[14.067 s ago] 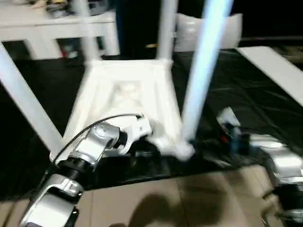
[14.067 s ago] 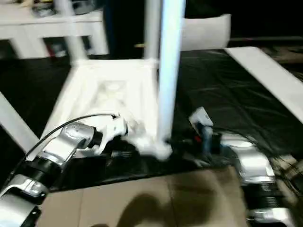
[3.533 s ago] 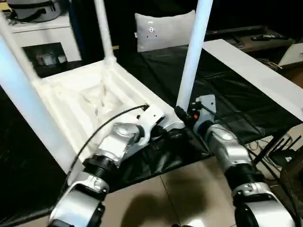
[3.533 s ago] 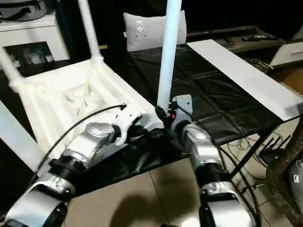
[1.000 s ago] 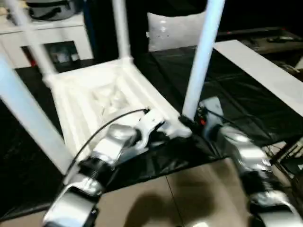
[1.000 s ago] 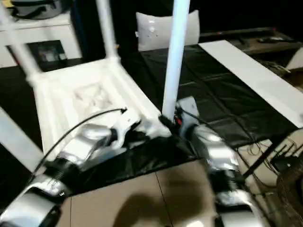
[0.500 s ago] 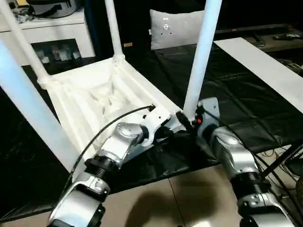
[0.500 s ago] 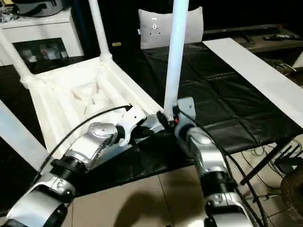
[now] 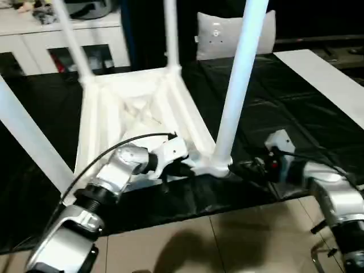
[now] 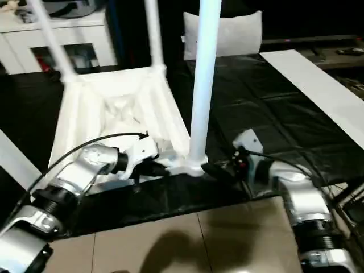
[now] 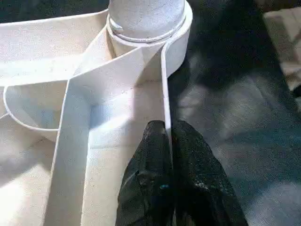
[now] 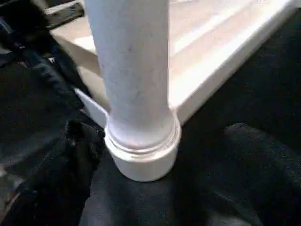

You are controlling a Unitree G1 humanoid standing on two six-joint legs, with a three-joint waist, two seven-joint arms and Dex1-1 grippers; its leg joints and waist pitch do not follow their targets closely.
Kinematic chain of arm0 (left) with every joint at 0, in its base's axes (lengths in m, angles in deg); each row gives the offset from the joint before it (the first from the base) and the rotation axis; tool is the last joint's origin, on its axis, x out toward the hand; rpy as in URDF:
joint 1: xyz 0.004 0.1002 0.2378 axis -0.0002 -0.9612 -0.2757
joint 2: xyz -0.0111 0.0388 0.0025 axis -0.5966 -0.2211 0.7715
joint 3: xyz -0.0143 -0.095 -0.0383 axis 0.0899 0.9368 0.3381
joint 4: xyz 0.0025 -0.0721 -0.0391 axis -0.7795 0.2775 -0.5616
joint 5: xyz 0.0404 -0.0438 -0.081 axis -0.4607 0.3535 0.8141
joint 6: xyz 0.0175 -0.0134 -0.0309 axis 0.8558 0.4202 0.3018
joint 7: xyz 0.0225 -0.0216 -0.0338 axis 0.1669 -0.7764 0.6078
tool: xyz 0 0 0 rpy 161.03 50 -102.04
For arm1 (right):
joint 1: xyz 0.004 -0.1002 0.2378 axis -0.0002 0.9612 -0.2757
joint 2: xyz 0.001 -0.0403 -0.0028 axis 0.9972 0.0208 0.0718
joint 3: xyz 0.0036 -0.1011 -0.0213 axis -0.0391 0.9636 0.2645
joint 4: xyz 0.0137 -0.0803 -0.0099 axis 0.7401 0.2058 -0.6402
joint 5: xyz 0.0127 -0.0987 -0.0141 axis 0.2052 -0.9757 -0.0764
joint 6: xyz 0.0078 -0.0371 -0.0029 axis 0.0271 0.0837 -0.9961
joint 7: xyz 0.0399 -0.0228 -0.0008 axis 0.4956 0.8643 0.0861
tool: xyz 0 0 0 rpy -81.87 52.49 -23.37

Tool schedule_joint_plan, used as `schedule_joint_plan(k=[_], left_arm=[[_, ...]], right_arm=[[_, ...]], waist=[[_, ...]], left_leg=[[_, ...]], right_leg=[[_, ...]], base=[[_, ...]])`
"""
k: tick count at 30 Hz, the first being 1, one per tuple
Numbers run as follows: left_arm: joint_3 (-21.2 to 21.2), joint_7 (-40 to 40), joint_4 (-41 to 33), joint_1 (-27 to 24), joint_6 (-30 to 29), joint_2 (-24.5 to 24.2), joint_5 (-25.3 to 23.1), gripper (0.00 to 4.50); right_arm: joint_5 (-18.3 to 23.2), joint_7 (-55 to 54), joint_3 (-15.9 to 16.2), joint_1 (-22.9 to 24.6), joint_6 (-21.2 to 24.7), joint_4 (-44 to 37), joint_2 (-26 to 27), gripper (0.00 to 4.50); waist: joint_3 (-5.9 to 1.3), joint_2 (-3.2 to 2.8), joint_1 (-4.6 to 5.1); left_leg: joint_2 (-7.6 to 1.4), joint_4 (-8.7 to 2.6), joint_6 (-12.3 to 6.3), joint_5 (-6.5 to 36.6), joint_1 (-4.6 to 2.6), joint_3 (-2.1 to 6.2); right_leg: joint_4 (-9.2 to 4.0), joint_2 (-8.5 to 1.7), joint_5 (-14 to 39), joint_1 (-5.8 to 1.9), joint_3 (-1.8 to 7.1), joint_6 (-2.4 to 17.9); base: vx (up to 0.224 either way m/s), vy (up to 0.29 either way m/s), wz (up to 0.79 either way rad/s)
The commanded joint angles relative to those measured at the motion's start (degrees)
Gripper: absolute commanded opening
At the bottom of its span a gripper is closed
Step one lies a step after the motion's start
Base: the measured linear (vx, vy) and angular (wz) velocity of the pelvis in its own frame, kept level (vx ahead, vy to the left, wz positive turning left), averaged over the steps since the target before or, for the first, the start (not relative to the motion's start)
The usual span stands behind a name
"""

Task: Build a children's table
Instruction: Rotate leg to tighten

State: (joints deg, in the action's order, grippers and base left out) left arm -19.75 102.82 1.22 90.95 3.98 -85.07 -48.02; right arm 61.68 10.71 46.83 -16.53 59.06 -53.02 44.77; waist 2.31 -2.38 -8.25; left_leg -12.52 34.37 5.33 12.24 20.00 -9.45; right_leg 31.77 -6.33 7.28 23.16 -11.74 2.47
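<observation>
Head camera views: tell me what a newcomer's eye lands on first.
The upside-down white table top on the black-covered surface, with white legs rising from its corner sockets. The nearest leg stands tall in the middle of the picture. Beside its base, the left gripper pinches the top's thin edge wall, and the right gripper sits open on the other side of that corner.
</observation>
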Motion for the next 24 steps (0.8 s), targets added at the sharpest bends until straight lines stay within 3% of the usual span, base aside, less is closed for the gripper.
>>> schedule_joint_plan(k=[1,14,20,21,24], left_arm=[[-2.19,5.8,-3.14,0.07,2.6,-0.55,1.27,0.0],[-3.2,11.82,-3.37,0.55,5.09,-2.05,1.95,0.0],[-2.92,11.66,-2.96,0.61,5.49,-2.01,1.81,0.0],[-2.82,11.29,-2.89,0.52,5.61,-2.04,1.69,0.0],[-2.58,10.76,-2.71,0.37,5.75,-1.95,1.61,0.0]], right_arm=[[1.62,4.92,0.76,-0.73,0.52,-2.22,-2.0,4.48],[2.94,17.06,6.31,-4.45,4.0,-0.93,-1.99,3.42],[3.18,18.71,6.92,-5.42,5.21,0.35,-1.87,2.94],[3.33,19.0,6.99,-5.4,5.48,0.35,-1.84,2.86],[3.57,19.34,6.91,-5.22,5.83,0.19,-1.68,2.61]], waist=[[-4.32,0.67,-0.09],[-4.26,0.79,-1.16],[-4.35,0.81,-1.25],[-4.38,1.16,-1.21],[-4.32,0.98,-1.33]], left_leg=[[-1.31,-3.45,-5.74,7.27,-0.09,-0.2],[-1.32,-3.47,-4.49,8.07,0.02,-0.11],[-1.28,-3.41,-4.41,7.32,0.07,-0.12],[-1.26,-3.4,-4.53,7.01,0.15,-0.15],[-1.22,-3.39,-4.48,6.82,0.1,-0.17]], right_leg=[[-3.61,-3.21,20.93,-3.77,3.84,3.8],[-3.71,-3.23,23.33,-3.67,3.69,2.91],[-3.72,-3.24,23.07,-3.68,3.74,2.78],[-3.64,-3.18,22.65,-3.74,3.75,2.72],[-3.7,-3.22,23.26,-3.67,3.73,2.52]], base=[[0.0,0.0,0.0],[0.0,0.0,0.0],[0.0,0.0,0.0],[0.0,0.0,0.0],[0.0,0.0,0.0]])
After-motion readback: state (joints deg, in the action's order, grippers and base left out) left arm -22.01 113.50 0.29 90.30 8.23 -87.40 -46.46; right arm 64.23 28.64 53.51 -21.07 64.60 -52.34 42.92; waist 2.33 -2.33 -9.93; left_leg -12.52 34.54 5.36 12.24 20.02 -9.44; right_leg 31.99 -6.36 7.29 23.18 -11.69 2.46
